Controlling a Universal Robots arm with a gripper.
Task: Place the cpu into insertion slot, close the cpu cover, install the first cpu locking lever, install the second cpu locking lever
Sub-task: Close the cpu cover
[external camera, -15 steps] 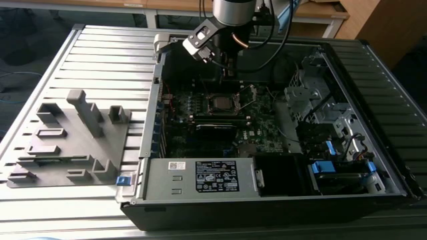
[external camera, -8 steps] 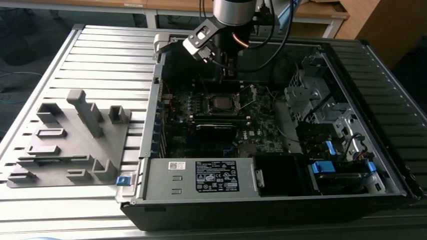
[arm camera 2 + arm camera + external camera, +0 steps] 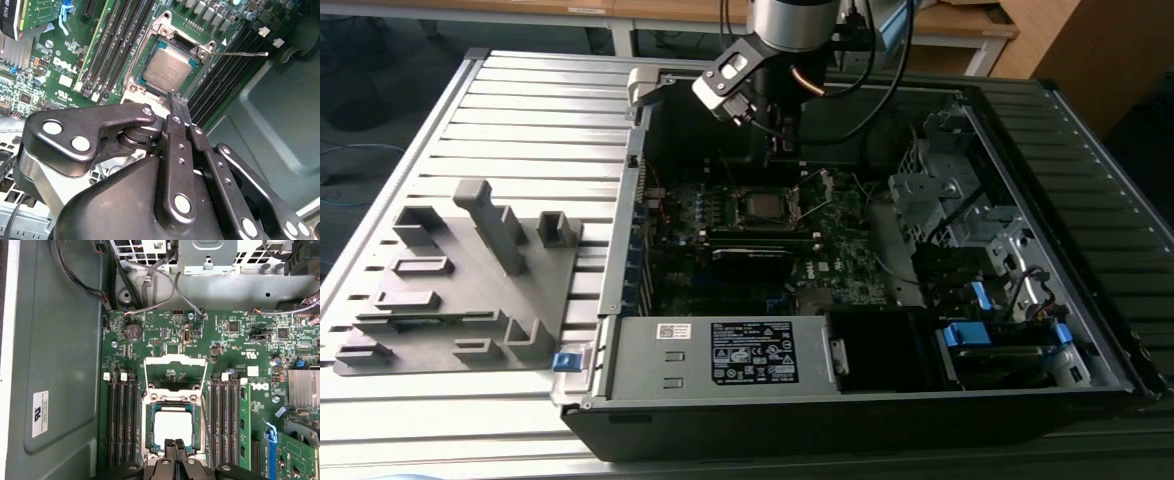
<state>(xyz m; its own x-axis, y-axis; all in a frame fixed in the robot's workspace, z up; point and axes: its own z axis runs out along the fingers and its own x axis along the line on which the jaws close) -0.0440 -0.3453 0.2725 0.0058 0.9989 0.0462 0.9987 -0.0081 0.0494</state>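
Hovers with tool (image 3: 178, 101) closed, fingertips together, gripping nothing, just beside one edge of the cpu (image 3: 167, 70); contact cannot be told. Lies flat in the socket, between memory slots (image 3: 120, 425): cpu. Stands swung open, clear of the cpu: cover (image 3: 175, 359). Sticks out unlatched over the memory slots: one lever (image 3: 245, 53).

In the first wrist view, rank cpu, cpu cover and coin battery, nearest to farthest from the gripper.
1. cpu, in the socket, right by the gripper.
2. cpu cover, raised open beyond the socket.
3. coin battery, on the board past the cover.
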